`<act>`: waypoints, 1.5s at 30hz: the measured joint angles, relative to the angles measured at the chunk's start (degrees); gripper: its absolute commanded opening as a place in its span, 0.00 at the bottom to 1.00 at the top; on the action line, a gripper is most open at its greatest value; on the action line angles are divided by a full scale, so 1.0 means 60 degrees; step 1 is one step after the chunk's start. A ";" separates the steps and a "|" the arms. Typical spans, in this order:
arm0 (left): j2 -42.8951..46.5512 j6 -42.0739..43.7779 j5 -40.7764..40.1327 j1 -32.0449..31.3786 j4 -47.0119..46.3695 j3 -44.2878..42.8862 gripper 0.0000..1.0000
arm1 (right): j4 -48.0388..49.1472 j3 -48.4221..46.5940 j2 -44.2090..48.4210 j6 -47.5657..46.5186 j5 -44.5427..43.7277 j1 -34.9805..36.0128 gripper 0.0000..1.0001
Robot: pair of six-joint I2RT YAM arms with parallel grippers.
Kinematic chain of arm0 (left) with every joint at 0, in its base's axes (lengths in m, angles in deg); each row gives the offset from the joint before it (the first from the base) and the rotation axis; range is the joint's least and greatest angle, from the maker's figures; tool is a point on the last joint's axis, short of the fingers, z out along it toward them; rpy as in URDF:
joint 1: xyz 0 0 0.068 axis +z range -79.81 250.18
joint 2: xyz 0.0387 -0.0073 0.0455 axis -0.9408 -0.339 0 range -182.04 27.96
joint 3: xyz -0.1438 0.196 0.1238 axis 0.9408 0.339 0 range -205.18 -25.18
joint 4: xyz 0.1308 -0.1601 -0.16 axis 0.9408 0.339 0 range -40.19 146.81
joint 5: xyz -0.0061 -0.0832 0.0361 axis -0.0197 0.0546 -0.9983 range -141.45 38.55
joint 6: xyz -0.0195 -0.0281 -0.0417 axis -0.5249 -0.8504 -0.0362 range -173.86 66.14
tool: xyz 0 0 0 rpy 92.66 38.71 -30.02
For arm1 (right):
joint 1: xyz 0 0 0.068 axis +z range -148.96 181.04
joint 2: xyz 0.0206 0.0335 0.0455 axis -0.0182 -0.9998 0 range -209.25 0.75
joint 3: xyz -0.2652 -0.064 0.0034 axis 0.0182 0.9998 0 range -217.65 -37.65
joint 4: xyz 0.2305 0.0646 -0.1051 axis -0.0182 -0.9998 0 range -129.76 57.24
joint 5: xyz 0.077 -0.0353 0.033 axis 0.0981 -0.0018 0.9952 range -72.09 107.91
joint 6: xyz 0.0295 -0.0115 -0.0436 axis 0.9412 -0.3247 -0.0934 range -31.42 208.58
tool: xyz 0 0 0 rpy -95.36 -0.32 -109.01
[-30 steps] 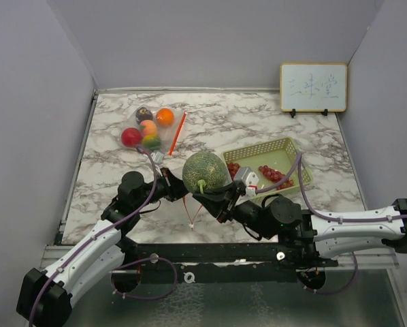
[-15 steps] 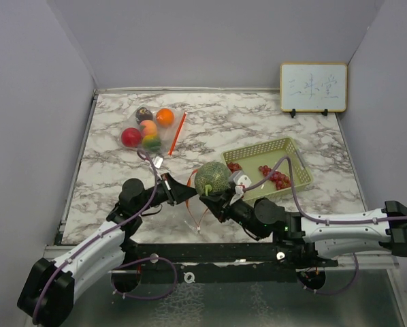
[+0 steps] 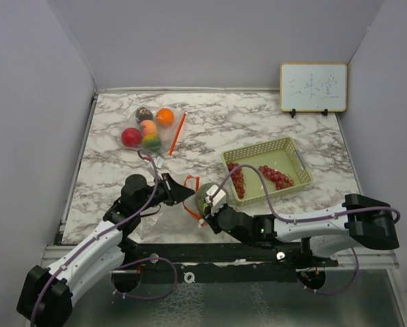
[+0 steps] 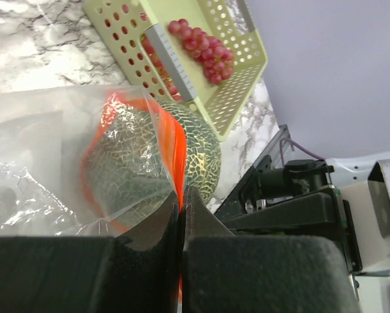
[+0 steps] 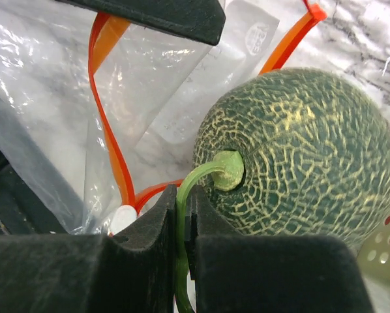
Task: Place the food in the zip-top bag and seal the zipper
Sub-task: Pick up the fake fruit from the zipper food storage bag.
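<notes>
The large green netted melon (image 3: 204, 198) hangs by its stem at the mouth of a clear zip-top bag (image 3: 164, 208) near the table's front edge. My right gripper (image 5: 184, 203) is shut on the melon's (image 5: 293, 153) thin green stem. My left gripper (image 4: 180, 203) is shut on the bag's orange zipper rim (image 4: 175, 153); the melon (image 4: 149, 163) shows partly through the plastic. Red grapes (image 3: 275, 176) lie in the pale green basket (image 3: 285, 146). A red apple (image 3: 131, 137), an orange (image 3: 165, 117) and other fruits lie in a second clear bag at the back left.
The basket's wall (image 4: 237, 88) stands just right of the melon. A small whiteboard (image 3: 313, 87) leans against the back right wall. The second bag's orange zipper strip (image 3: 177, 133) lies on the marble between the two bags.
My right arm has come down with the melon to the bag's mouth. The left gripper has kept its hold on the zipper rim.
</notes>
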 measured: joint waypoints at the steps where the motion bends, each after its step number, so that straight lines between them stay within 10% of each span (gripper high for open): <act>1: -0.0055 0.0076 -0.0033 0.0000 0.0073 -0.0004 0.00 | -0.0091 -0.0026 -0.0186 0.0036 0.0007 0.0000 0.02; 17: -0.0259 0.2022 -0.1512 0.0004 0.2466 -0.1060 0.00 | -0.1024 -0.0718 0.1552 -0.0237 -0.0044 -0.0004 0.02; 27: -0.0240 0.1617 -0.1523 0.0007 0.1406 0.0062 0.00 | 0.2109 -0.0087 0.2532 -0.1395 0.2022 -0.0004 0.02; 45: 0.0794 -0.0135 -0.1384 0.0029 -0.0200 0.1599 0.00 | 0.7446 0.1967 -0.0412 -0.0616 0.2065 -0.0066 0.02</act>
